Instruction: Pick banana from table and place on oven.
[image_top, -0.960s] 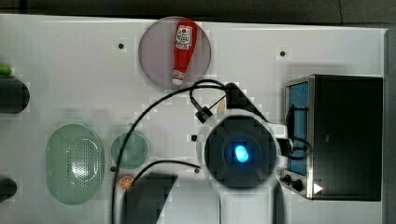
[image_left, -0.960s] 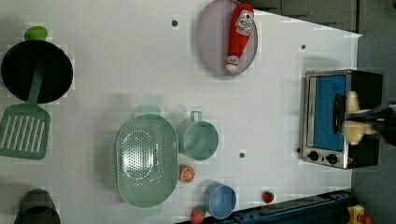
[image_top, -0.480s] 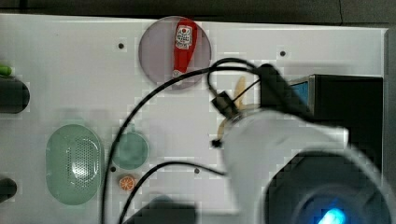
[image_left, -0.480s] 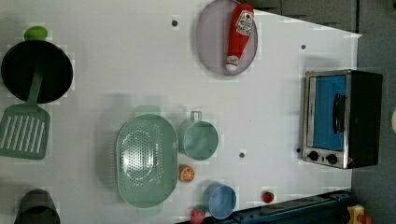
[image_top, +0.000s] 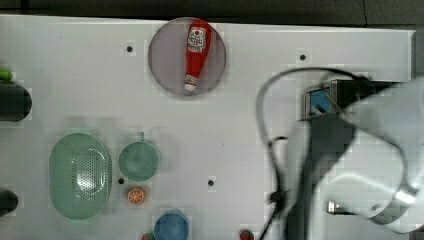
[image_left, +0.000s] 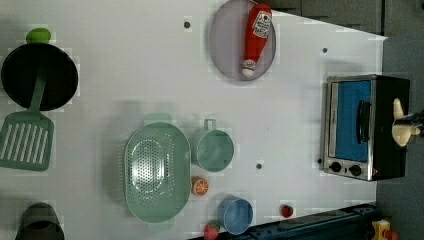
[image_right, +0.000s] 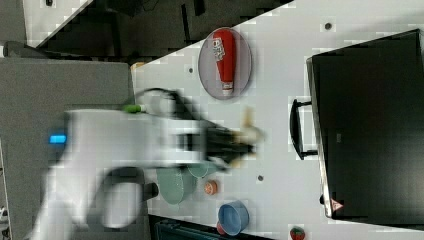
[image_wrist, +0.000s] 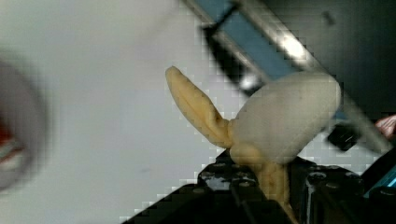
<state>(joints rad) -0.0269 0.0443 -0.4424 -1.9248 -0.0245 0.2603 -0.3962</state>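
The pale yellow banana (image_wrist: 261, 121) with splayed peel flaps is held off the white table (image_top: 75, 75), and my gripper (image_wrist: 264, 184) is shut on its lower end. In the left view the banana (image_left: 402, 127) hangs just past the black top of the oven (image_left: 365, 127), with the gripper (image_left: 416, 120) at the left view's right edge. In the right view the banana (image_right: 250, 132) and gripper (image_right: 232, 145) appear over the table, left of the door handle of the oven (image_right: 370, 125). My arm hides most of the oven (image_top: 320, 97) in the top view.
A ketchup bottle (image_left: 256, 37) lies on a grey plate (image_left: 225, 45). A green colander (image_left: 156, 172), green cup (image_left: 215, 150), orange slice (image_left: 201, 186), blue bowl (image_left: 235, 215) and strawberries sit near the front. A black pan (image_left: 39, 75) and spatula (image_left: 25, 145) lie at the left view's left.
The arm has swung to the top view's right and come down a little, carrying the banana from the table's middle to beside the oven.
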